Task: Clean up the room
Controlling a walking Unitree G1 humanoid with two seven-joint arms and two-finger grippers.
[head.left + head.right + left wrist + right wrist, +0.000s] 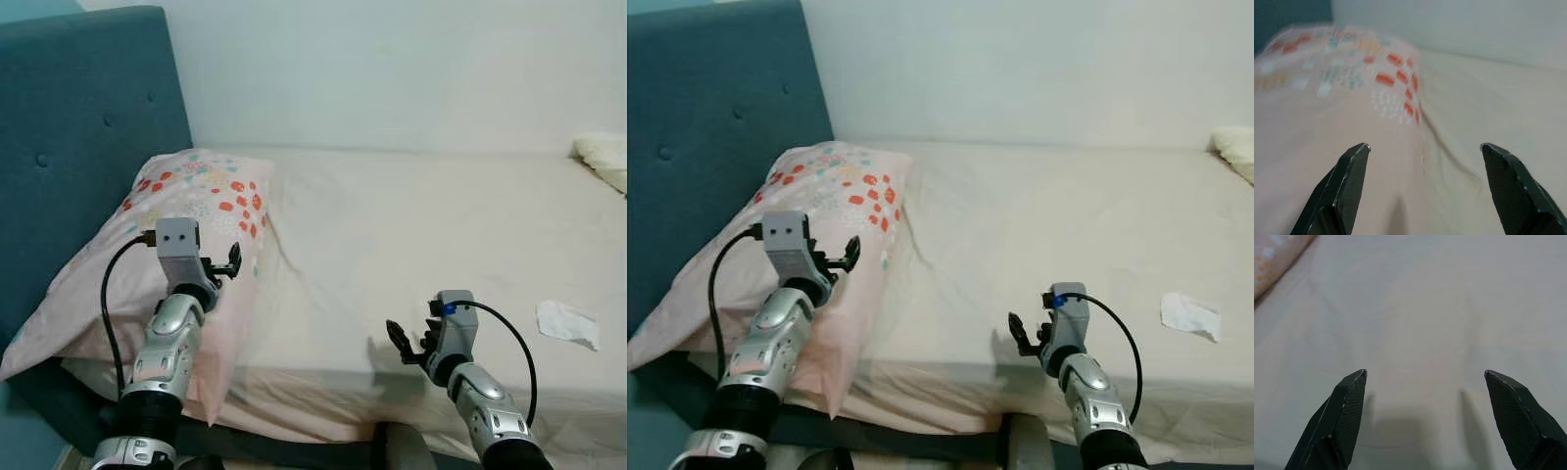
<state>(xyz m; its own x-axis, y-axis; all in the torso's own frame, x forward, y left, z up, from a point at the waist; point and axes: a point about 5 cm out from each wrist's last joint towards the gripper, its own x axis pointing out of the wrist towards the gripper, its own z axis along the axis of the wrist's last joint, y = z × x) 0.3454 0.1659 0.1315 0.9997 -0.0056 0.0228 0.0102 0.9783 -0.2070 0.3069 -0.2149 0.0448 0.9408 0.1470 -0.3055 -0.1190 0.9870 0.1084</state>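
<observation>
Room: I see a bed with a cream fitted sheet (pixel 411 225) set against a pale wall (pixel 392 69), with a teal upholstered headboard (pixel 78 127) at the robot's left.
Landmark: a pink pillow with red, teal and white floral print (pixel 186 211) lies at the head of the bed and leans on the headboard.
Left gripper (pixel 233 260): raised over the pillow's near edge. Its fingers stand wide apart with nothing between them. In the left wrist view the black fingertips (pixel 1354 161) frame the pillow fabric and the sheet beside it. They do not touch the cloth.
Right gripper (pixel 402 343): low over the sheet, well to the right of the pillow, near the front edge of the mattress. Its fingers (pixel 1347 401) are spread and empty, with bare sheet beyond them.
Loose item: a crumpled white piece of tissue or paper (pixel 566 323) lies on the sheet, far right of the pillow and beyond the right gripper.
Other: a cream-white bundle of fabric (pixel 602 157) sits at the far right end of the bed, partly cut off.
</observation>
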